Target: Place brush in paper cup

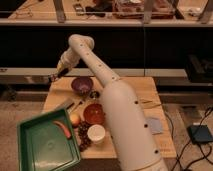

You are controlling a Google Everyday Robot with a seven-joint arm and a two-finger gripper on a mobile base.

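1. Table (150, 87): wooden, carried the tray, bowls and cup.
2. Arm (115, 110): white, rose from the front right, bent high over the table's rear, forearm dropping toward the rear left corner.
3. Tray (30, 150): green, front left, overhanging the table's edge.
4. 2 bowls: purple bowl (81, 84) rear left; orange bowl (93, 114) mid-table.
5. Paper cup (96, 133): white, upright, at the front just beside the tray and in front of the orange bowl, well apart from the pincer.
6. Pincer (54, 77): at the table's rear left edge, beyond the purple bowl. Whether it was apart or together could not be told.
7. Brush: not identified with certainty. A slim dark streak (63, 72) alongside the pincer may have been its handle.

Hazards, as judged: if the brush was held, the carry to the cup would cross both bowls, and a slack grip could drop it there. The short, light cup could tip under a long handle. If it was not held, the grey tool (64, 104) or dark stick (77, 105) could be taken by mistake.
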